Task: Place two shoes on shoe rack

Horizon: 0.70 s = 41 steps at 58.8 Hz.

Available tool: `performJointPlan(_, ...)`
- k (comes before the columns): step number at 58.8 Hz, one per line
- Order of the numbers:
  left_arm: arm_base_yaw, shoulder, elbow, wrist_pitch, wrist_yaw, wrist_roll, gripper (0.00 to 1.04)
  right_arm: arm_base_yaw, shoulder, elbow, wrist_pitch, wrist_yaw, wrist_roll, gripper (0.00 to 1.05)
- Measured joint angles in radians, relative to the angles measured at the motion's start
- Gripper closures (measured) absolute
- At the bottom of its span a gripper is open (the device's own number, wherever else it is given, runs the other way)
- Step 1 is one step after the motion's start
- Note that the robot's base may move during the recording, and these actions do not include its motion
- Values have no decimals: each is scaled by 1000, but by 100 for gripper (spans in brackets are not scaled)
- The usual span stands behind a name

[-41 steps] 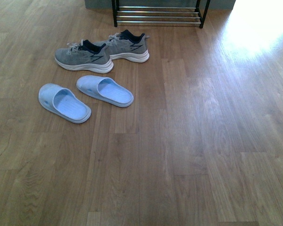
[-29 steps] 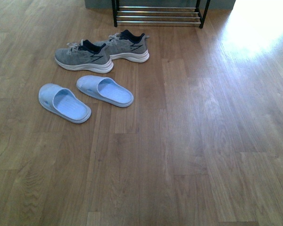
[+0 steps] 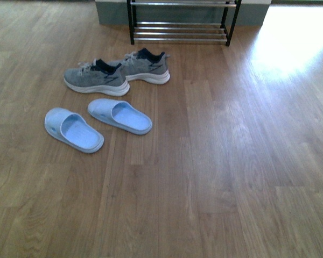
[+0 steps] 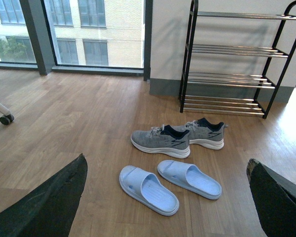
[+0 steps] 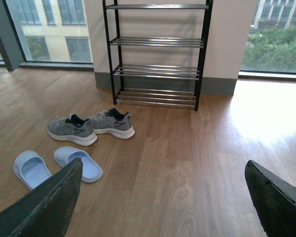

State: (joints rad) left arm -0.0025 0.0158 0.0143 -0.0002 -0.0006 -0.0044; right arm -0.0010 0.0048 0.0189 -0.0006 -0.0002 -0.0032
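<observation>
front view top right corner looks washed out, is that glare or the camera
Front view: sunlight glare on the floor bleaches the wood grain; the sneakers are sharp. Right wrist view: same bright patch near the window, milder. Left wrist view: floor washed out at the right edge, beside the rack.

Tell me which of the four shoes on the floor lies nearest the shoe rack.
The rear grey sneaker, directly before the shoe rack; the other grey sneaker and both light blue slides lie farther out.
</observation>
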Motion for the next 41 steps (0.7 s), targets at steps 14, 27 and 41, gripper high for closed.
performJointPlan(14,0,0,0,0,0,0,9,0,0,0,0,0,0,9)
performJointPlan(27,0,0,0,0,0,0,9,0,0,0,0,0,0,9)
performJointPlan(41,0,0,0,0,0,0,9,0,0,0,0,0,0,9)
